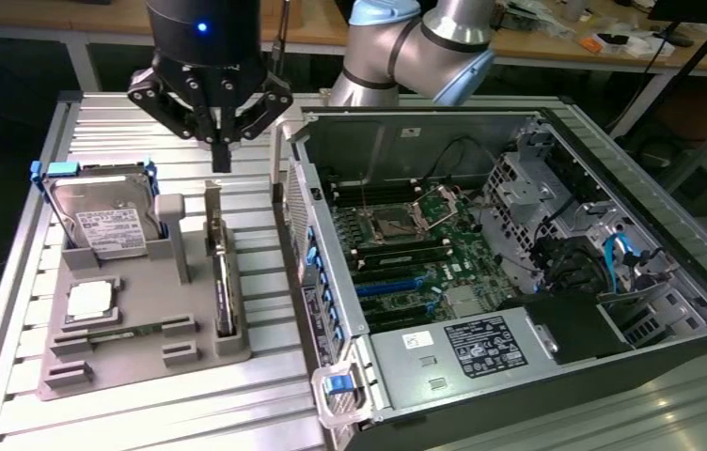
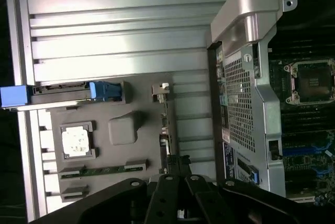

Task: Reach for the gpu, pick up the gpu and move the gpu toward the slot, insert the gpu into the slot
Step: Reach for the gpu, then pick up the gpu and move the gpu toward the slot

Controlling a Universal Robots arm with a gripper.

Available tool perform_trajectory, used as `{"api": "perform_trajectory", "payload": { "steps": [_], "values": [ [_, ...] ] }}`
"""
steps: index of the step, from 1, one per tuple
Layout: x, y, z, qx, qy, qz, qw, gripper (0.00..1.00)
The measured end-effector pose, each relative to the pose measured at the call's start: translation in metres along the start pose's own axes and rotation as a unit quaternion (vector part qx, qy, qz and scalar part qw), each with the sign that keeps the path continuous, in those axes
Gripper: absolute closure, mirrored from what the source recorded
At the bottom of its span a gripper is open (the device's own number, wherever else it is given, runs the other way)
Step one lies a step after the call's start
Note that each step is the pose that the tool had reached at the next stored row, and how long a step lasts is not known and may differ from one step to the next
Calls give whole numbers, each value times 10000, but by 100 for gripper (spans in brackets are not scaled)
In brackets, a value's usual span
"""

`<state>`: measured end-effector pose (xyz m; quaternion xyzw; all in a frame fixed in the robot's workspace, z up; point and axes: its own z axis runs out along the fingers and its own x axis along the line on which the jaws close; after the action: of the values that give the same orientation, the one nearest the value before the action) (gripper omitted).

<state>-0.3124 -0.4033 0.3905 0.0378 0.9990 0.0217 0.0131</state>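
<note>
Reach phase: gripper (image 1: 219, 158) hovers above the gpu (image 1: 219, 282), jaws pressed together, nothing in them.

The gpu stands on its long edge in the grey holder (image 1: 191, 301) on the counter (image 1: 140, 122), along the holder's side nearest the computer case (image 1: 309, 282). Its silvery bracket (image 1: 212, 207) is at the end below the gripper. It reads as a thin dark card, edge-on from the wrist. My judgement: a good reach centres the jaws over the card's top edge, square across its thin face and clear of the bracket and the hard drive (image 1: 109, 225). They must part before they can straddle it.
</note>
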Motion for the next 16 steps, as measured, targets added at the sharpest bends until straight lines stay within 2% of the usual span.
{"api": "perform_trajectory", "payload": {
  "steps": [6,16],
  "values": [
    [214,-22,-2,0,0,0,10000,90],
    [220,-47,-4,0,1,0,10000,89]
  ]
}}
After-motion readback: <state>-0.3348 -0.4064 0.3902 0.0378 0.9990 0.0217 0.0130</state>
